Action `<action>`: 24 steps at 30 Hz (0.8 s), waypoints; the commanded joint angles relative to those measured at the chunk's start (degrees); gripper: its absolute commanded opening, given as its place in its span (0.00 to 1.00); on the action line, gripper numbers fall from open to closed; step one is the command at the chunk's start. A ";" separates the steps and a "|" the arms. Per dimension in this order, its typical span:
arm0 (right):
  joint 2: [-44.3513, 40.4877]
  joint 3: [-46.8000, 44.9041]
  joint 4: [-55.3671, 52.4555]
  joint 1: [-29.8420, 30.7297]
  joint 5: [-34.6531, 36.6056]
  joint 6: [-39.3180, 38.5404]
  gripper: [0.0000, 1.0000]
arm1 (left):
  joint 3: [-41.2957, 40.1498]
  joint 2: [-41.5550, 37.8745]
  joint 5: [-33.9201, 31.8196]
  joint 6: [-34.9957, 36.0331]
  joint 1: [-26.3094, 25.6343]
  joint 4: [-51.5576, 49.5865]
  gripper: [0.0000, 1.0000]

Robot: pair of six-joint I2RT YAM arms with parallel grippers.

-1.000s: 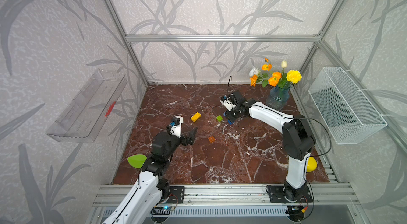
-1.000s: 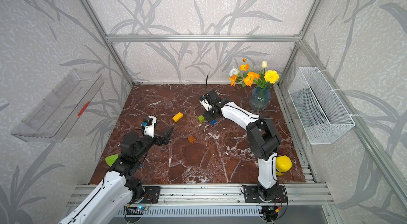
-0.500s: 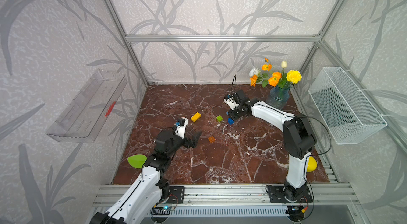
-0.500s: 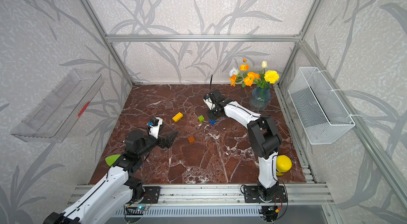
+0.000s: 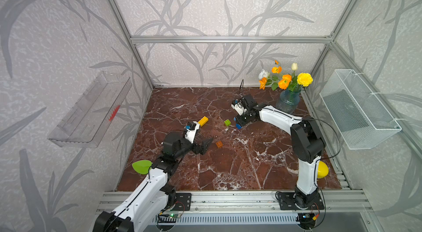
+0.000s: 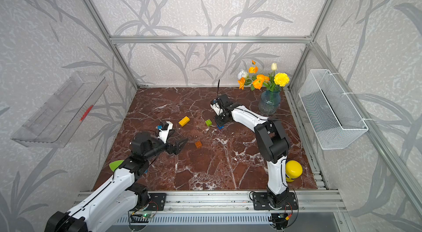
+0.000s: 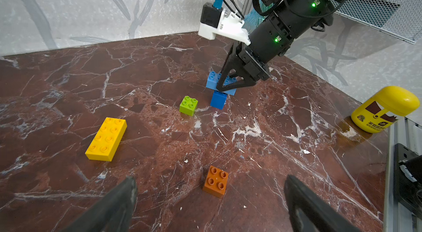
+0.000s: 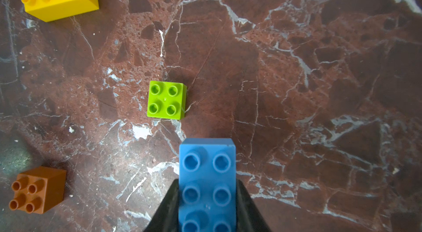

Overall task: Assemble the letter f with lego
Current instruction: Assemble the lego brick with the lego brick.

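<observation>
On the red-brown marble tabletop (image 7: 68,71), the long blue studded plastic brick (image 8: 206,169) sits off-centre on the small blue cube brick (image 7: 218,100). Pressed down askew, it could tip that cube or knock the small green brick (image 7: 188,105) just beside it. The white right arm (image 5: 278,116) reaches far forward with its wrist bent down. The right gripper (image 7: 222,87) is partly closed, pinching the long brick's sides. The left gripper (image 5: 206,144) hangs wide open and empty near the small orange brick (image 7: 215,181). The long yellow brick (image 7: 106,138) lies apart.

yellow bottle (image 7: 386,107) label, print illegible
</observation>
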 commanded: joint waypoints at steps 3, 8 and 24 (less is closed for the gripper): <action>1.43 -0.35 0.08 -0.33 -0.24 0.30 0.24 | 1.75 0.03 0.93 0.87 -0.31 0.95 0.99; 1.58 -0.61 0.25 -0.45 -0.16 0.43 0.24 | 1.81 -0.03 0.47 0.85 -0.29 0.86 0.99; 1.21 -1.46 0.59 -0.99 -0.68 0.53 0.24 | 1.81 0.04 -0.01 0.94 -0.47 0.69 0.99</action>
